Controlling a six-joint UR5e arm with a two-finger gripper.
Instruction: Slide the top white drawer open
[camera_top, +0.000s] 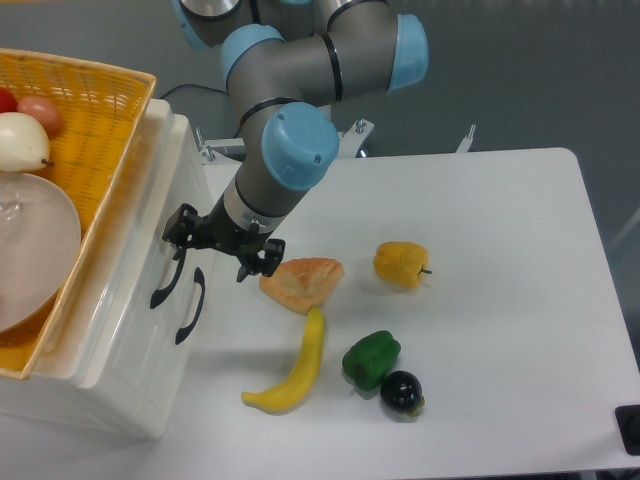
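**Tool at the cabinet front, food scattered beside it**

At the left of the frame: white cabinet, two stacked fronts with curved black handles. The top white drawer (150, 240) is the one nearer the basket; its handle (168, 280) sits left of the lower drawer's handle (190, 305). Drawer looks closed, flush with the cabinet face.

The tool (212, 248) hangs at the upper end of the top handle, its left finger touching or just beside it. Fingers spread apart; nothing is gripped.

A yellow wicker basket (95, 110) rests on the cabinet top, holding a pale bowl (30, 250) and some fruit.

On the white bench (500, 260), right of the tool: a bread slice (302, 282) just beside the right finger, a banana (292, 368) below it, a green pepper (371, 359) touching a dark round fruit (402, 392), a yellow pepper (401, 263) apart from them.

No readable writing or labels.
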